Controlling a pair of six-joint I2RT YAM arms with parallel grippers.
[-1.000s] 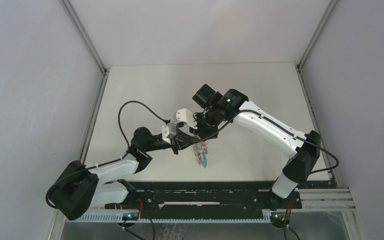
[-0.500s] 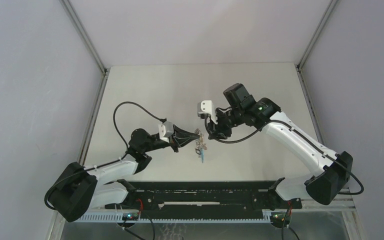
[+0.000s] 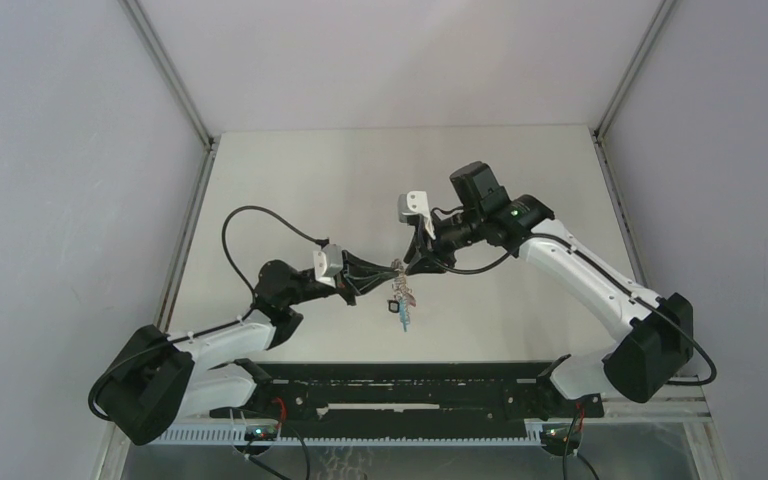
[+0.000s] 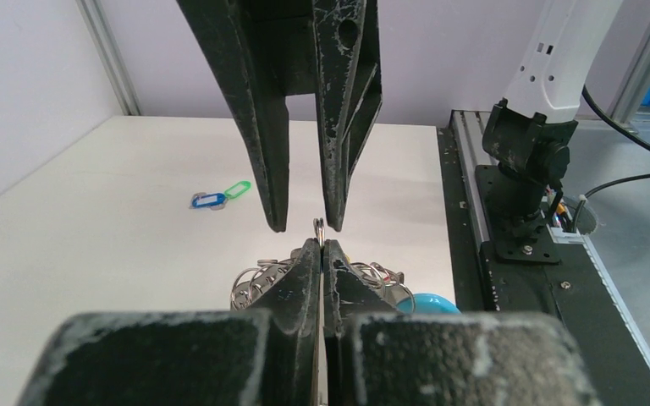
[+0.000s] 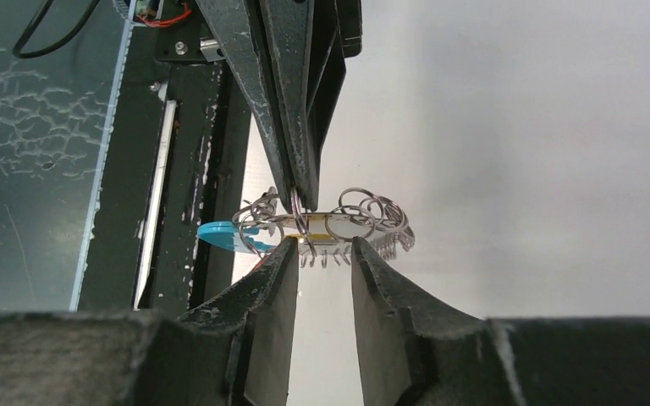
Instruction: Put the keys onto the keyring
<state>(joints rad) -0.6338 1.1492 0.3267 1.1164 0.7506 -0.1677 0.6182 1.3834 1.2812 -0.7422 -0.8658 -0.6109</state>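
Above the table [image 3: 290, 180], left gripper [image 4: 320, 247] clamped on keyring [image 5: 332, 228], right gripper [image 5: 322, 247] parted astride it, blue key [image 4: 207, 200] tag, green key [image 4: 237, 189] tag lying on table.

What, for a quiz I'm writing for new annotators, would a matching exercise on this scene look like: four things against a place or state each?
Things:
1. left gripper
2. right gripper
3. keyring
4. blue and green tags

Places or states:
A. lying on the table
B. open, one finger on each side of a metal loop
C. shut, pinching a metal loop
D. hanging in the air between the two arms

Pairs: 1-C, 2-B, 3-D, 4-A
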